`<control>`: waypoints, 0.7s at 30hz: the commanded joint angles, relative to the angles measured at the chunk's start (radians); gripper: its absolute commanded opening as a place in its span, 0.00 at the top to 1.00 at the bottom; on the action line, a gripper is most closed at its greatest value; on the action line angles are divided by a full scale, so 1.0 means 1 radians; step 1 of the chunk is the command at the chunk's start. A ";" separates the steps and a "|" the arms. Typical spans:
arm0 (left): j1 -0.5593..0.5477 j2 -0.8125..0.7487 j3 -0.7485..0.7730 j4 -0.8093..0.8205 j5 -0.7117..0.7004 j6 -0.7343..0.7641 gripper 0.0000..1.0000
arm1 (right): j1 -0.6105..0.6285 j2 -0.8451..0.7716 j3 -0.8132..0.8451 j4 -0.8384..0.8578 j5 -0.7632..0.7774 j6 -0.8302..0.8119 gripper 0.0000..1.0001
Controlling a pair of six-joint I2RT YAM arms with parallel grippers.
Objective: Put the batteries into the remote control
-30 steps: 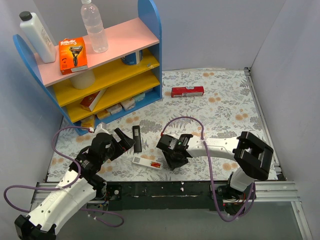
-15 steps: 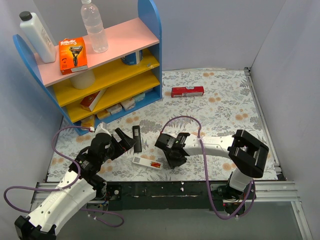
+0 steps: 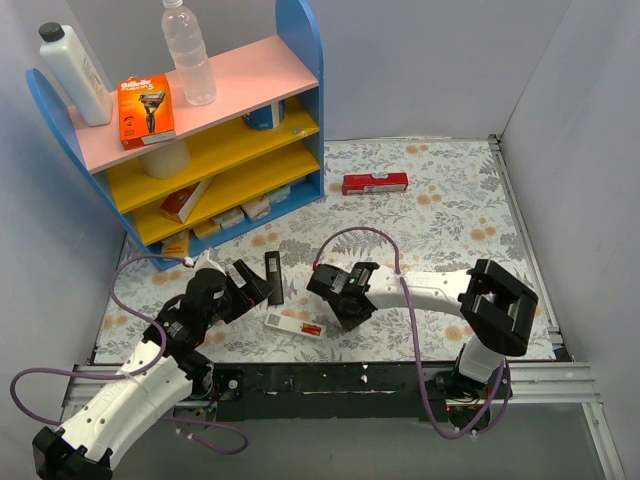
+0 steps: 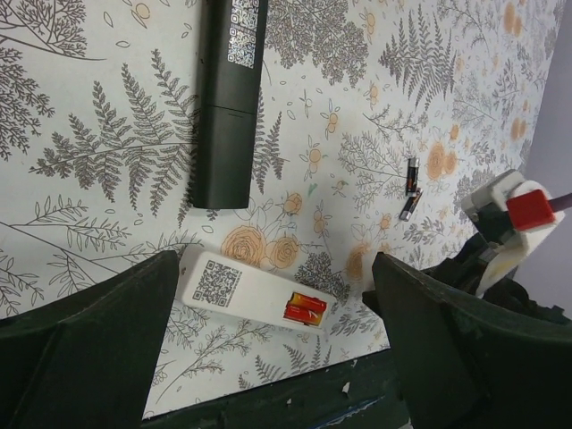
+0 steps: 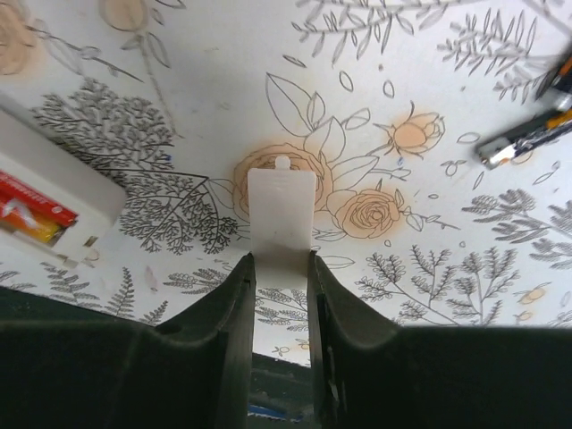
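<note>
Writing: the orange box (image 3: pixel 147 110) on the shelf (image 3: pixel 250 65) reads "Gillette"; the white remote (image 4: pixel 259 293) has a QR label (image 4: pixel 219 284).
White remote: at the near counter (image 3: pixel 450 220) edge, long axis left-right, open bay with red batteries (image 4: pixel 304 310) towards my right arm.
Loose batteries (image 5: pixel 527 134): two, near my right pincer (image 5: pixel 280 264).
Right pincer: low, narrowed onto the white battery cover (image 5: pixel 281 214).
Left pincer (image 4: pixel 273 259): wide, above both remotes.

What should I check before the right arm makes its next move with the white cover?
1. Right gripper on white cover: ok, fingers touch both edges.
2. White remote compartment open: ok.
3. Compartment fully loaded: cannot tell; red cells show inside.
4. Loose batteries all loaded: not ok, two lie outside.
5. Left gripper open, holding nothing: ok.
</note>
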 commanded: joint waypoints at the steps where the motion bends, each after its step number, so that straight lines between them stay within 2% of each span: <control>1: 0.004 0.004 -0.020 0.030 0.020 -0.007 0.10 | 0.014 -0.079 0.086 -0.012 0.022 -0.162 0.87; 5: 0.004 0.004 -0.032 0.039 0.022 -0.015 0.10 | 0.026 -0.104 0.146 0.003 -0.084 -0.329 0.86; 11: 0.004 0.013 -0.041 0.044 0.020 -0.024 0.10 | 0.054 -0.052 0.207 -0.009 -0.207 -0.463 0.85; 15: 0.004 -0.005 -0.034 0.021 -0.014 -0.043 0.10 | 0.086 0.020 0.253 -0.028 -0.230 -0.547 0.84; 21: 0.004 -0.086 -0.006 -0.028 -0.107 -0.067 0.10 | 0.112 0.101 0.313 -0.040 -0.224 -0.583 0.84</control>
